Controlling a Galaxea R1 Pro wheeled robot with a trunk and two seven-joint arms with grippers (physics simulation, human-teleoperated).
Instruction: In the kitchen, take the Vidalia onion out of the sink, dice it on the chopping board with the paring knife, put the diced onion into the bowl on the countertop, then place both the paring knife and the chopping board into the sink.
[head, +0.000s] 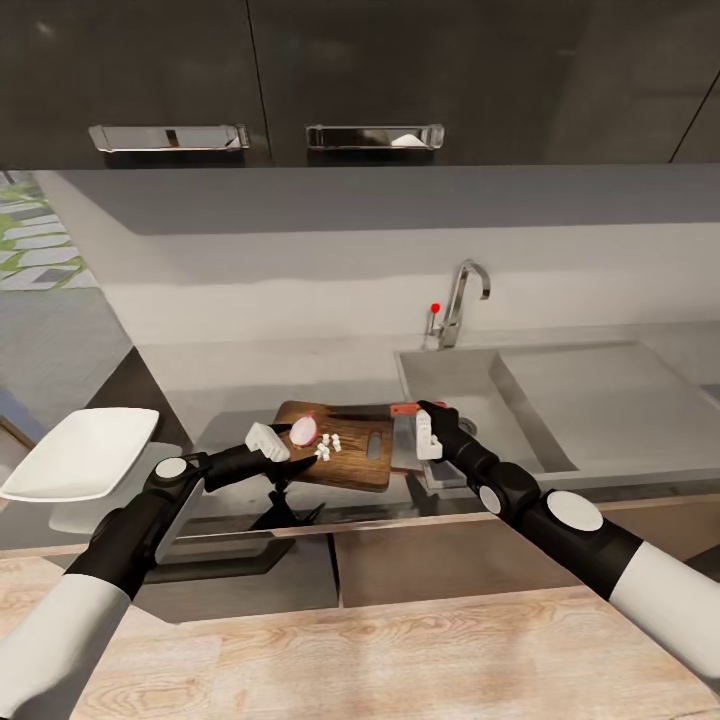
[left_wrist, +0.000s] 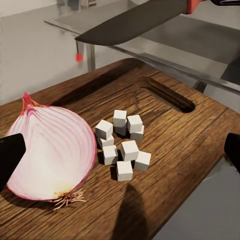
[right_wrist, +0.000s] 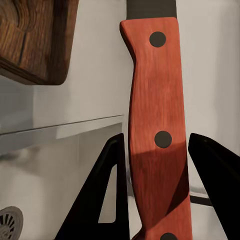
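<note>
The chopping board (head: 350, 462) lies on the countertop (head: 220, 385) just left of the sink (head: 450, 380). On it rest a halved onion (head: 303, 431) with pink rings and several white diced cubes (head: 328, 446). My left gripper (head: 270, 442) is open at the board's left end; one finger (left_wrist: 10, 157) is beside the onion half (left_wrist: 52, 152), and the cubes (left_wrist: 122, 145) lie between the fingers. My right gripper (head: 428, 430) is shut on the paring knife's red handle (right_wrist: 157, 125), with the dark blade (left_wrist: 130, 22) hovering over the board's far edge. The white bowl (head: 80, 452) is at the far left.
A chrome faucet (head: 462, 295) with a red knob (head: 435, 307) stands behind the sink, whose drain (right_wrist: 9, 220) shows below the knife. Dark wall cabinets (head: 270, 80) hang overhead. A wooden surface (head: 380, 650) lies in front of me.
</note>
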